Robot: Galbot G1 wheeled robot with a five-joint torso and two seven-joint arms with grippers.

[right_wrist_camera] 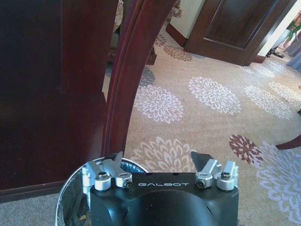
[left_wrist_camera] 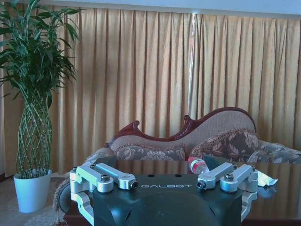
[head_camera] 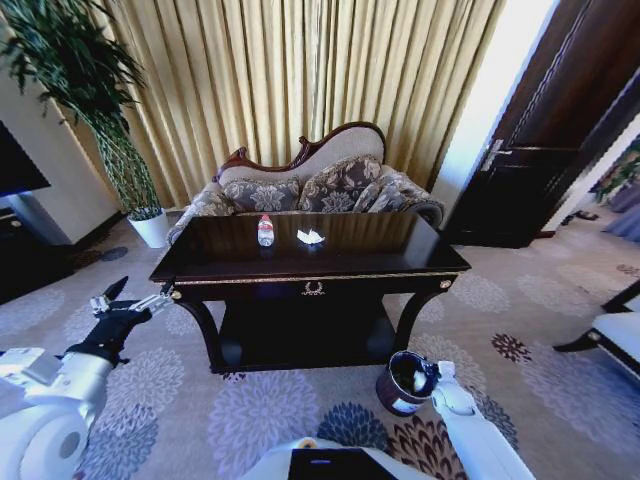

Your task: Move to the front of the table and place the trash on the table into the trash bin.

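Observation:
The dark glossy table [head_camera: 360, 255] stands in front of me. On its top stand a small clear bottle [head_camera: 265, 230] with a red-and-white label and, to its right, a crumpled white paper [head_camera: 311, 236]. The left wrist view looks across the tabletop [left_wrist_camera: 282, 193] at the bottle [left_wrist_camera: 198, 165] and the paper [left_wrist_camera: 266, 179]. My left gripper [head_camera: 140, 292] hovers open off the table's front left corner, holding nothing. The dark brown trash bin [head_camera: 402, 385] sits on the carpet by the table's front right leg. Open and empty, my right gripper [right_wrist_camera: 158, 157] hangs over the bin's rim [right_wrist_camera: 66, 197].
A patterned sofa [head_camera: 320, 185] stands behind the table against gold curtains. A tall plant in a white pot [head_camera: 152, 228] is at the back left. A dark door [head_camera: 530, 190] lies to the right, a chair [head_camera: 615, 335] at the right edge. The curved table leg [right_wrist_camera: 127, 84] rises beside the bin.

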